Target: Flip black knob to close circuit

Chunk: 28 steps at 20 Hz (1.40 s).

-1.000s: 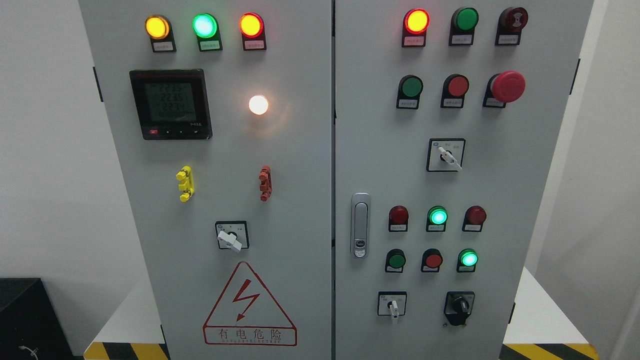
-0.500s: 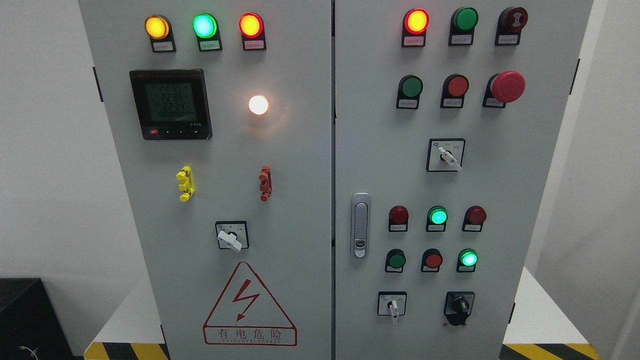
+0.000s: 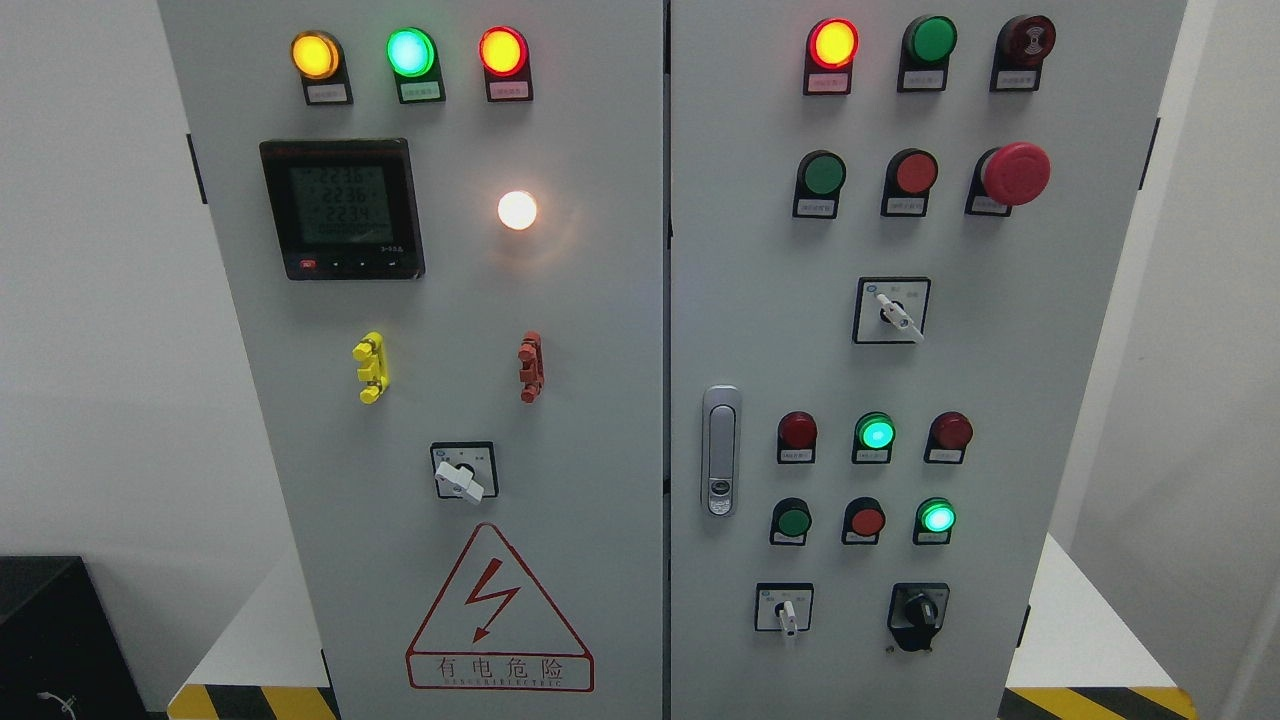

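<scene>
A grey electrical cabinet [image 3: 600,400] with two doors fills the head view. The black knob [image 3: 918,608] sits at the lower right of the right door, on a grey square plate, with a key or tag hanging below it. Neither of my hands nor arms shows in the picture.
White selector switches sit at the left door's lower middle [image 3: 462,474], the right door's middle [image 3: 893,311] and beside the black knob [image 3: 785,610]. A red mushroom button [image 3: 1014,172], lit lamps, a meter [image 3: 342,208] and a door latch [image 3: 720,450] are on the panel.
The meter's digits have changed slightly. Nothing else has moved.
</scene>
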Each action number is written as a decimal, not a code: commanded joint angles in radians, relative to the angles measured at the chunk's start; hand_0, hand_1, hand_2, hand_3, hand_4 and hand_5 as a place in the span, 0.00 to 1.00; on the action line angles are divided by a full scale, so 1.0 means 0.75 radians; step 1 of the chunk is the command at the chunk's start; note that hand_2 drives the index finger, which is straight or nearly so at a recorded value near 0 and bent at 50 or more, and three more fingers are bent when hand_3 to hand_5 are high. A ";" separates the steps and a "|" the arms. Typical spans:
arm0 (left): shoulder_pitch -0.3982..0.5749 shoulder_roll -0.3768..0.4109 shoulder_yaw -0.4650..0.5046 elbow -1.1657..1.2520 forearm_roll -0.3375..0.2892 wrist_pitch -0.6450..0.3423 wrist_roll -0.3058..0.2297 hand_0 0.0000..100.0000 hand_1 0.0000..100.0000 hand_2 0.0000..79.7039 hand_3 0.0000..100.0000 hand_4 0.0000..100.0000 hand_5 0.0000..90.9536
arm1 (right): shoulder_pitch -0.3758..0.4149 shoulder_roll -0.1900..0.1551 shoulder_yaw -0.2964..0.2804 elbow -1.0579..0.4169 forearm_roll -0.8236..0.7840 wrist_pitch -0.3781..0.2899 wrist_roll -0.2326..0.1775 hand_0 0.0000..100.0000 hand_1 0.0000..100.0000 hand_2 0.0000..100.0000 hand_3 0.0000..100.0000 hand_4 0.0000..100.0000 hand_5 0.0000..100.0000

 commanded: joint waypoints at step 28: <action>0.029 0.000 0.000 0.000 0.000 0.000 0.000 0.12 0.56 0.00 0.00 0.00 0.00 | -0.109 -0.034 -0.325 -1.652 1.092 0.624 0.382 0.00 0.07 0.89 1.00 0.88 0.88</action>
